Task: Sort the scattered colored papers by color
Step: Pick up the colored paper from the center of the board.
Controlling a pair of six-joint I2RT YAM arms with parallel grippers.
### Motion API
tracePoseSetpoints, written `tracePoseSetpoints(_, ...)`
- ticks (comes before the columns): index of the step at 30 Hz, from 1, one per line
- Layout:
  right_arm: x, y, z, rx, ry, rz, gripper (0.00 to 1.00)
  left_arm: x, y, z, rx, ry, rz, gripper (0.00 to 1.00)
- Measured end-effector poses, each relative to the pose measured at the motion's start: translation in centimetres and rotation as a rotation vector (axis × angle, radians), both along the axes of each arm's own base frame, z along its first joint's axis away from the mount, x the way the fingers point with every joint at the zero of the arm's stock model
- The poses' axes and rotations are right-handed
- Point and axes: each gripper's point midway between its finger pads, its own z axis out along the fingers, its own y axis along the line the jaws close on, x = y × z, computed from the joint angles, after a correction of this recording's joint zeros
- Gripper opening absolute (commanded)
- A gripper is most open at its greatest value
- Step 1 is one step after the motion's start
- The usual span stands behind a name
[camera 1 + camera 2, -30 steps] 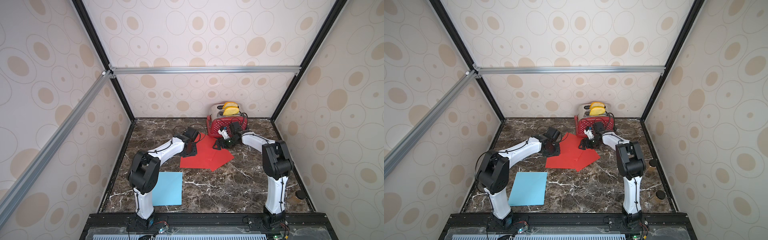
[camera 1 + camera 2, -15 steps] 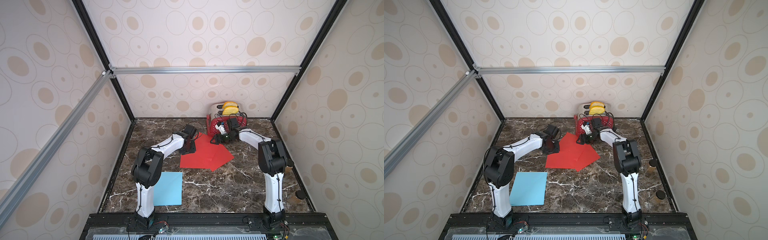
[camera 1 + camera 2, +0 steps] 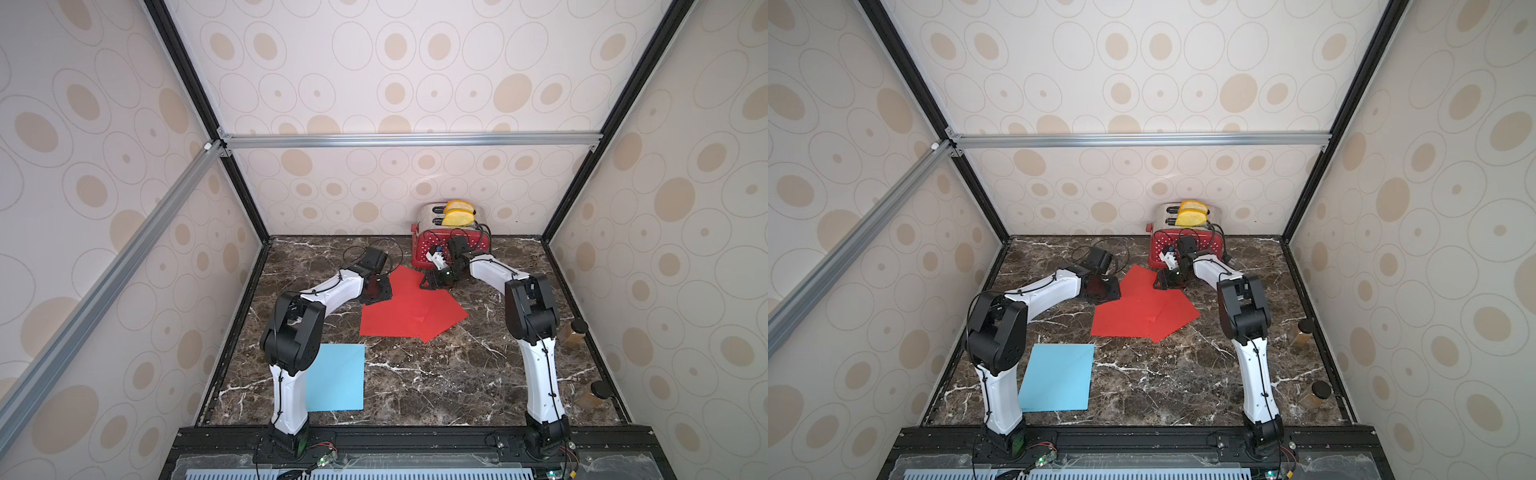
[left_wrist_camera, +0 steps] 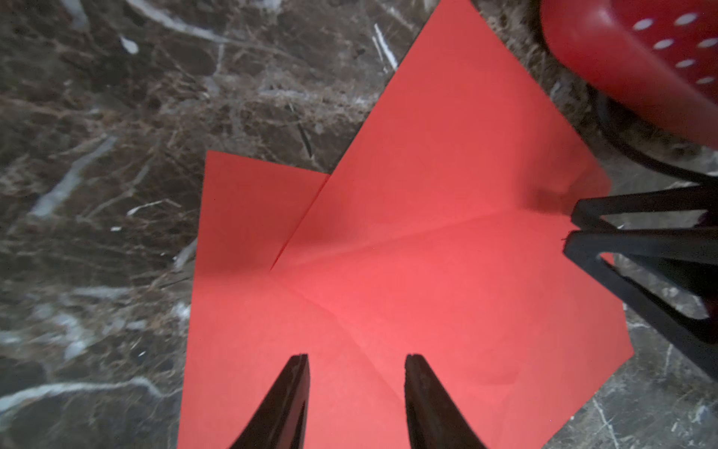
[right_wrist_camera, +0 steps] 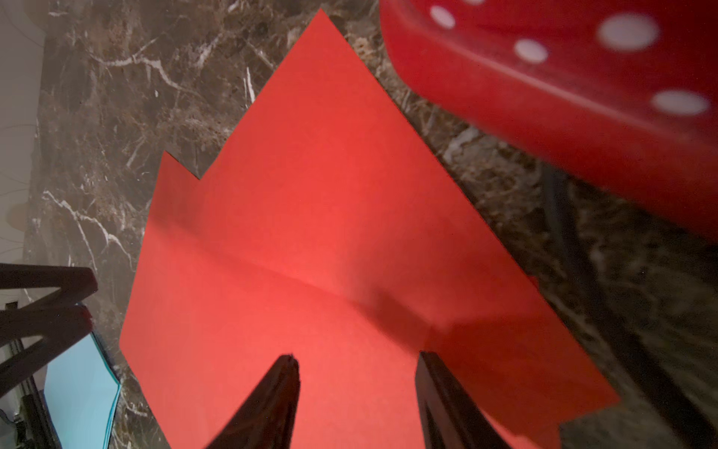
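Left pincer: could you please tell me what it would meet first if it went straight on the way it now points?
Most likely the red papers: the left pincer points down at them, jaws apart; how near is unclear.

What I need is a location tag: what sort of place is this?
Likely a robot test cell, not a real kitchen: left arm and right arm mounted at the front, a metal frame holding wallpapered panels, a toaster on a marble-look tabletop.

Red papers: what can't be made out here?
Red papers: sheet count; overlaps hide edges in both top views.
Blue paper: one sheet or several; too thin in both top views.
Right claw: gripping paper or not; too small in top views, wrist views ambiguous.
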Motion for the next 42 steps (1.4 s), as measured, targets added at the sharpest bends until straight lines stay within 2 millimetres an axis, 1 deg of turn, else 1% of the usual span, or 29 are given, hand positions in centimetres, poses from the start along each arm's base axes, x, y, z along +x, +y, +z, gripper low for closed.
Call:
tracePoseSetpoints(4, -0.1, -0.7, -0.5, -0.033, 0.011, -0.014, 0.56, 0.4, -0.5, -0.3, -0.050, -0.026, -0.006, 0.42)
tracePoseSetpoints(8, -0.1, -0.8, -0.5, -0.041, 0.015, -0.017, 0.58, 1.0, -1.3, -0.3, -0.104, -0.062, -0.012, 0.43)
tracePoseSetpoints(12, -0.1, -1.0, -0.6, -0.052, 0.016, -0.021, 0.59, 1.3, -1.5, -0.3, -0.123, -0.079, -0.007, 0.44)
tracePoseSetpoints(15, -0.1, -1.1, -0.6, -0.057, 0.016, -0.022, 0.60, 1.6, -1.3, -0.2, -0.107, -0.083, 0.005, 0.44)
tracePoseSetpoints(19, -0.1, -1.1, -0.6, -0.057, 0.017, -0.023, 0.60, 2.4, -0.8, -0.8, -0.062, -0.081, 0.020, 0.45)
tracePoseSetpoints(23, -0.1, -1.0, -0.6, -0.056, 0.018, -0.023, 0.61, 3.0, -0.1, -2.0, 0.001, -0.062, 0.038, 0.45)
tracePoseSetpoints(28, -0.2, -1.0, -0.6, -0.056, 0.019, -0.023, 0.62, 3.1, 0.9, -3.9, 0.088, -0.024, 0.061, 0.46)
tracePoseSetpoints(32, -0.1, -1.1, -0.6, -0.057, 0.017, -0.023, 0.62, 3.7, 0.7, -3.5, 0.122, -0.036, 0.060, 0.49)
tracePoseSetpoints(36, -0.1, -1.1, -0.6, -0.057, 0.018, -0.023, 0.62, 4.1, 0.3, -4.0, 0.137, -0.027, 0.054, 0.49)
tracePoseSetpoints(42, -0.2, -1.1, -0.6, -0.055, 0.018, -0.023, 0.62, 3.9, -1.0, -4.0, 0.081, -0.008, 0.020, 0.51)
